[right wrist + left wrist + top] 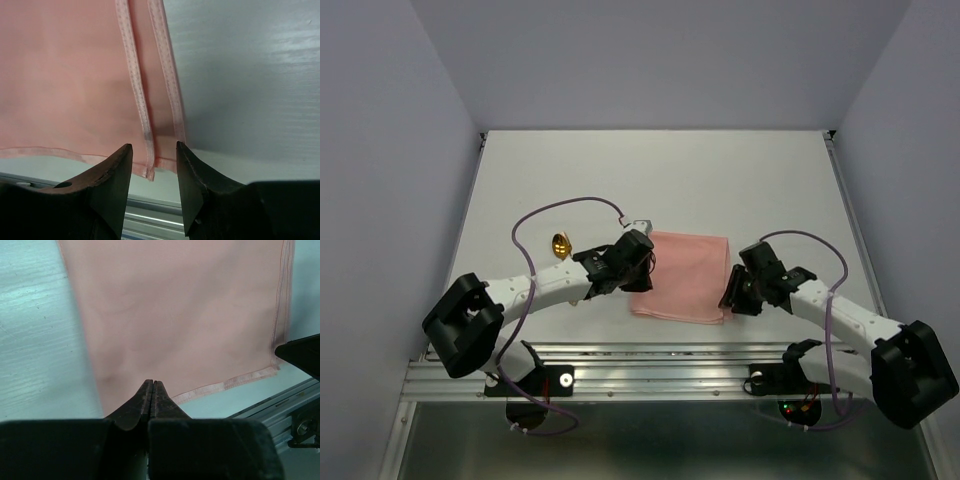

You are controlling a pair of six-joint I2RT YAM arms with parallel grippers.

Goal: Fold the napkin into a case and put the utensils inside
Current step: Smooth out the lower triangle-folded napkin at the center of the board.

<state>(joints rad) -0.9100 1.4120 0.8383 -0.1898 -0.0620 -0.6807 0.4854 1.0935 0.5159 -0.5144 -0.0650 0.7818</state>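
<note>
Arms [545, 285] bend inward to napkin [682, 277] — left gripper [153, 382] closed (near edge), right gripper [153, 146] parted over 2 hems [137, 95].

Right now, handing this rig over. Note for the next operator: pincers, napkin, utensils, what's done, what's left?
Left pincer: shut, tips at the left edge of the napkin; no cloth visibly pinched.
Right pincer: open, straddling the napkin's near right corner.
Napkin: flat on the table, folded at least once; two hems run side by side at that corner.
Utensils: gold glint on the table left of the left pincer, off the cloth; count unclear.
Done: first fold. Left: fold down into the case, put utensils inside.
</note>
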